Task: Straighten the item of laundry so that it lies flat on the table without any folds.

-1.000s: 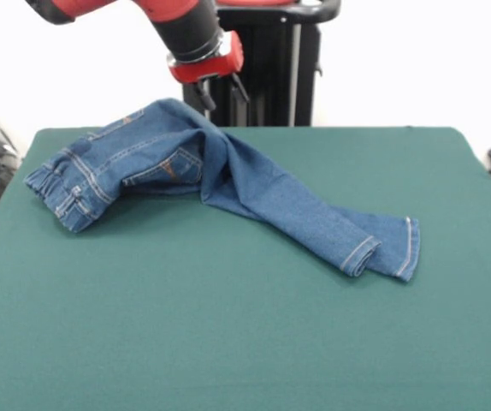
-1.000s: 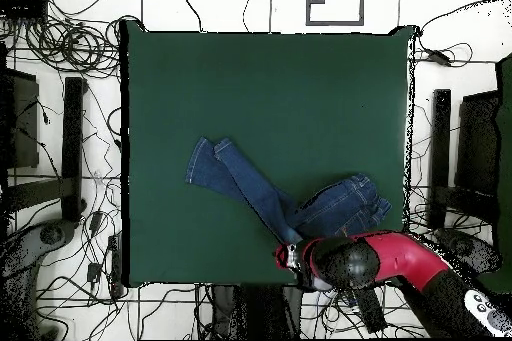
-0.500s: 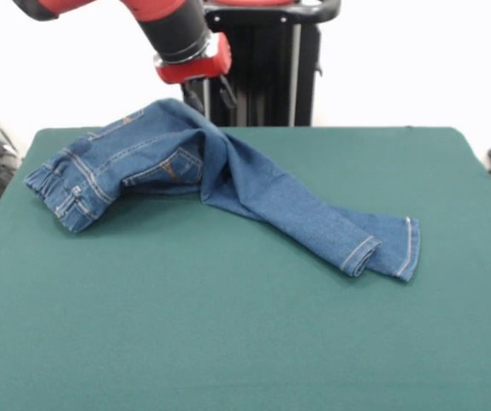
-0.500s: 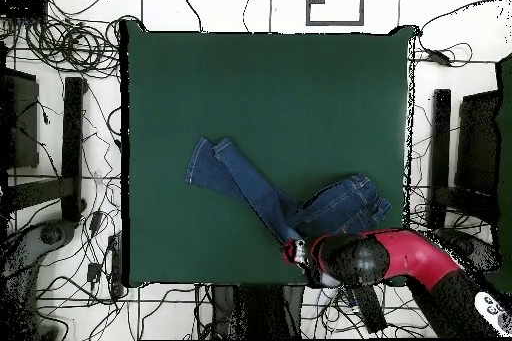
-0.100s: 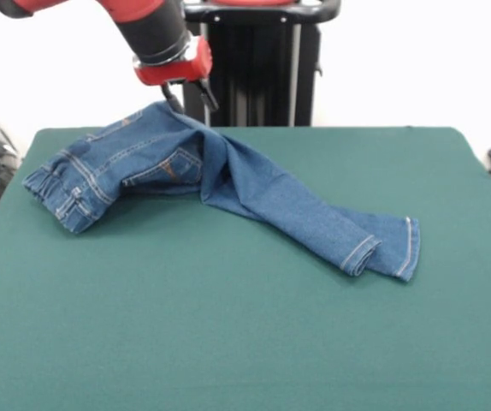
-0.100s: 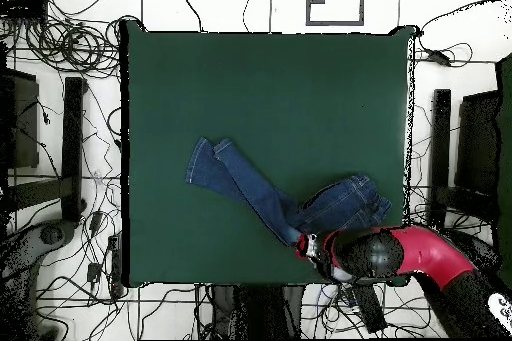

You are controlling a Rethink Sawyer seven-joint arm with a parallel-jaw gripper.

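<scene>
A white wall stands behind the scene, and in front of it we see a wide rectangular tabletop (image 5: 228, 342) covered in dark green felt-like cloth; from above the same tabletop (image 6: 260, 87) sits on a pale floor strewn with black cables (image 6: 60, 47). On it lies a pair of blue denim jeans (image 5: 211, 175) with orange-tan stitching, crumpled rather than flat. In the front view the waist and seat are bunched into a raised heap toward the far left part of the cloth, with a back pocket showing on the heap and a hemmed end folded at the left edge of the pile. From the heap the legs run diagonally toward the right and nearer side, one lying partly over the other, and end in two hemmed cuffs side by side. In the overhead view the jeans (image 6: 285, 197) lie in the lower middle of the green surface, the bunched part close to the edge by the robot. The red and black arm comes in from the upper left of the front view, and its claw (image 5: 186, 96) hangs just above the far top of the denim heap, its two dark fingers (image 5: 204, 94) spread apart and gripping nothing. From above, the claw (image 6: 312, 246) sits at the edge of the bunched denim.
</scene>
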